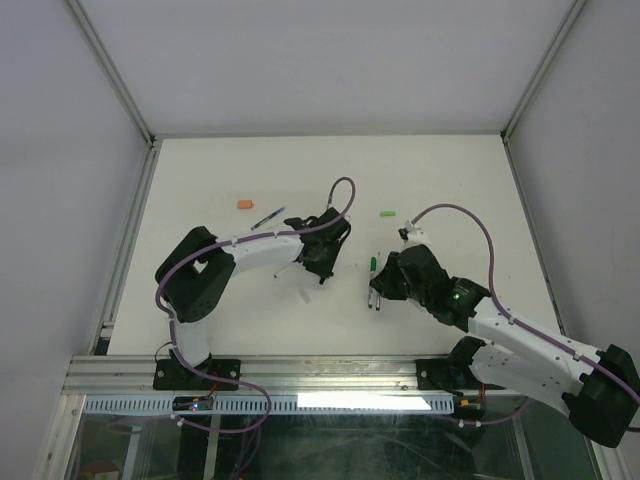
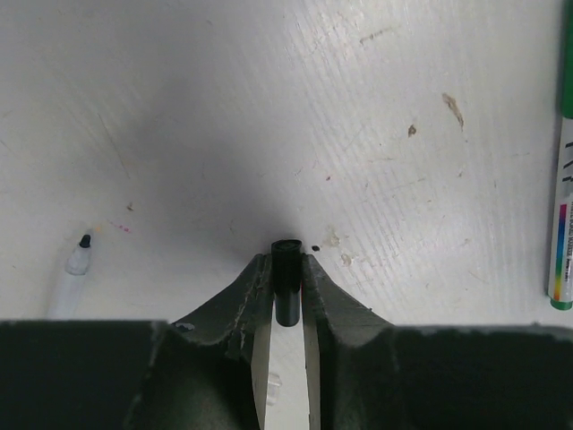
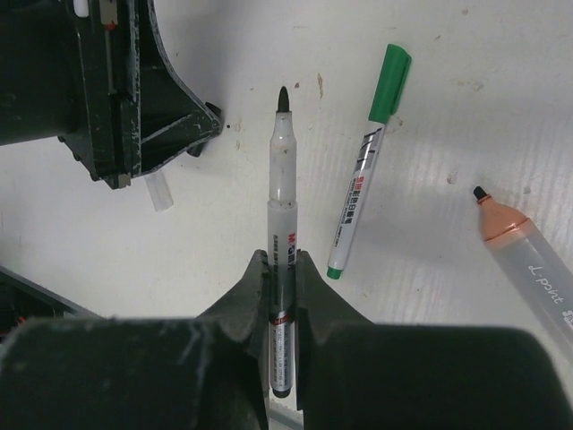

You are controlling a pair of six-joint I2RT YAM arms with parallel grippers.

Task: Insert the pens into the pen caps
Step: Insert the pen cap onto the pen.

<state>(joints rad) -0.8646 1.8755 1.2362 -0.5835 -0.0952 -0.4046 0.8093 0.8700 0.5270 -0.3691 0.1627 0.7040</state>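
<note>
At scene centre, left gripper (image 2: 286, 265) is opening around the black cap (image 2: 287, 296), mouth outward, and just right of it right gripper (image 3: 282, 267) pinches the white pen (image 3: 283, 170), bare tip forward, presumably staged for tip-into-mouth mating.

The left gripper (image 2: 286, 267) has a black pen cap (image 2: 286, 291) loose between its opening fingers, open end outward, on the white table (image 2: 269, 107), with a black-tipped pen (image 2: 77, 267) well left of the cap and a green-capped pen (image 2: 563, 215) far right of it.
</note>
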